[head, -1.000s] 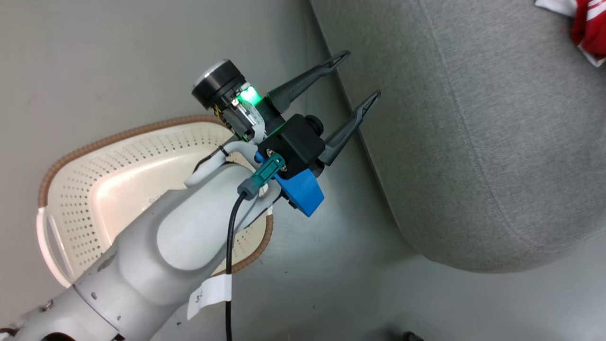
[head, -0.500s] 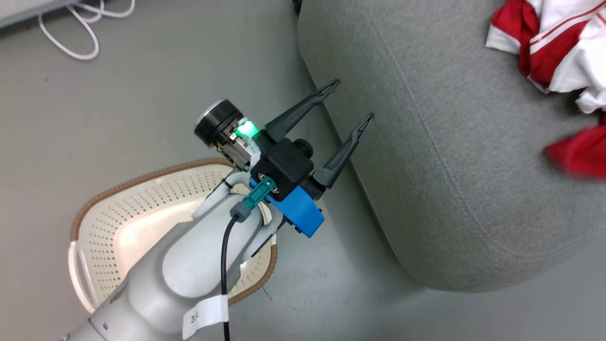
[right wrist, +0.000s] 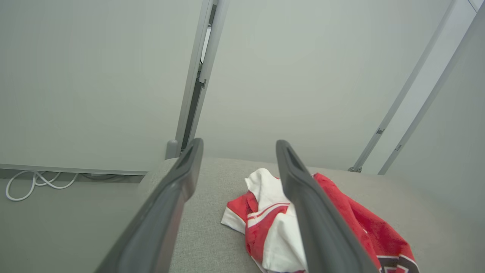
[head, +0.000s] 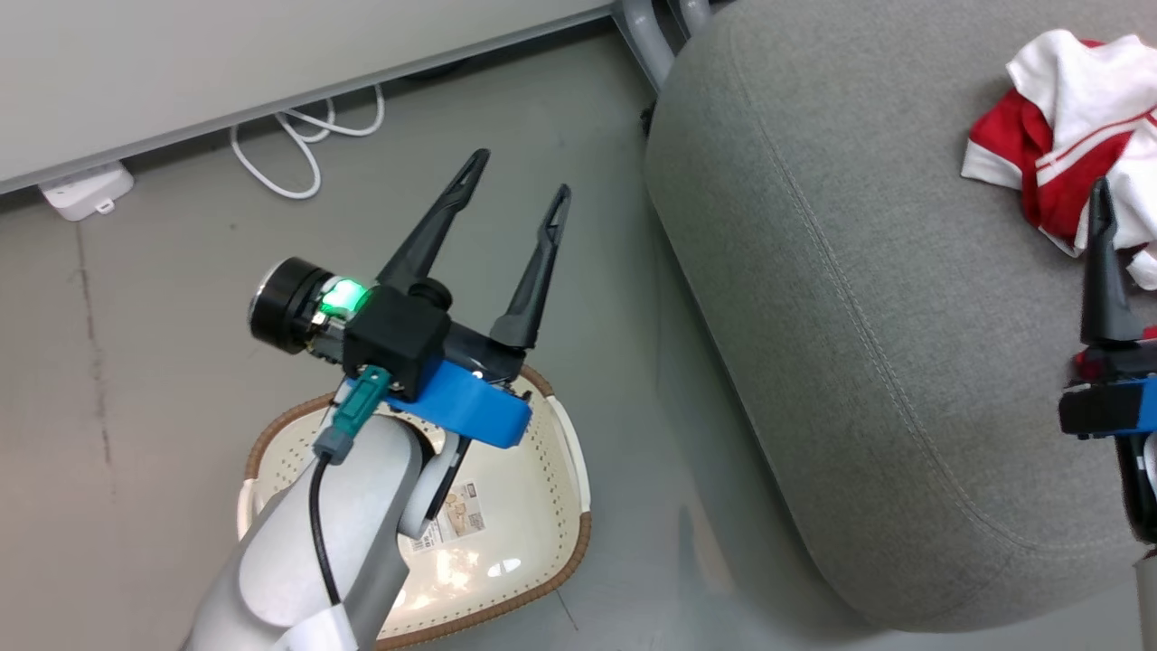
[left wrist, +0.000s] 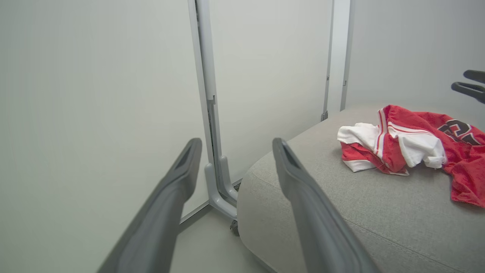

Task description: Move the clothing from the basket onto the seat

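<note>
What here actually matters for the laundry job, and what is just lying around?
Part of the job:
clothing, lying on the seat
basket on the floor
left gripper and right gripper, both open

Just lying about:
white cable
white plug box by the wall
metal frame leg

Head cam panned. L hand (head: 521, 172) swung off seat (head: 859, 316) edge, now over floor (head: 136, 298) past basket (head: 542, 506). R hand (left wrist: 461, 80) entered, by clothing (head: 1058, 117).

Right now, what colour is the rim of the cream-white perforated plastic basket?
Brown, a woven-look basket rim; clearest in the head view.
</note>
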Controlling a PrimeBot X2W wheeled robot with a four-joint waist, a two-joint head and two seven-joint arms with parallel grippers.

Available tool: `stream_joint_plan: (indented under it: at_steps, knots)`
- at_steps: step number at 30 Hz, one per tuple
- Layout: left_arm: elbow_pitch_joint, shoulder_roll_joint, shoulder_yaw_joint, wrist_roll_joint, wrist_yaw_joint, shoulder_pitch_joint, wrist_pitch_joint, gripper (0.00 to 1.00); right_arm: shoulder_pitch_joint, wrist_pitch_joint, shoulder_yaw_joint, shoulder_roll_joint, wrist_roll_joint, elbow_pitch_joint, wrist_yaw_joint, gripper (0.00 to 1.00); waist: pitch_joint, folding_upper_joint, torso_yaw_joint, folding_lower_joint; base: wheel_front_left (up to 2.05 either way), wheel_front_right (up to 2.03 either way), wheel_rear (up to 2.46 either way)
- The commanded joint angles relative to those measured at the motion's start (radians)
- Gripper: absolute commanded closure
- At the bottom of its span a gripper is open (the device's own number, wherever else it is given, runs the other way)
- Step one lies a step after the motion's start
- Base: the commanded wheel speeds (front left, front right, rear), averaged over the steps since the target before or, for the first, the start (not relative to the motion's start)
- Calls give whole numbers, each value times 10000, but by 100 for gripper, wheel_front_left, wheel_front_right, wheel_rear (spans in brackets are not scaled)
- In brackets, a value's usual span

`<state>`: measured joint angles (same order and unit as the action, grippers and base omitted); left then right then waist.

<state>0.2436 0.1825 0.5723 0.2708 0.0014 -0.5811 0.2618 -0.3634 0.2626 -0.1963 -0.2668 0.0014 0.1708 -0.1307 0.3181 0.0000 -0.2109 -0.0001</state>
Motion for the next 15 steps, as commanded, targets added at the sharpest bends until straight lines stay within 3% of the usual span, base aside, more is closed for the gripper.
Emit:
stream_joint_plan:
  at_steps: [1, 8, 15]
  knots:
    - [-123, -17, -349, -131, 126, 318, 47, 0, 147, 34, 213, 94, 63, -103, -1, 0, -411, 0, 439, 1, 0, 0, 0]
    - [-415, -211, -1890, -529, 292, 1372, 38, 0, 163, 34, 1133, 452, 116, -160, -1, 0, -1063, 0, 1173, 1, 0, 0, 0]
    - [-359, -463, -3147, -831, 172, 2345, 39, 0, 374, 34, 1720, 858, 235, 42, -1, 0, -1621, 0, 1745, 1, 0, 0, 0]
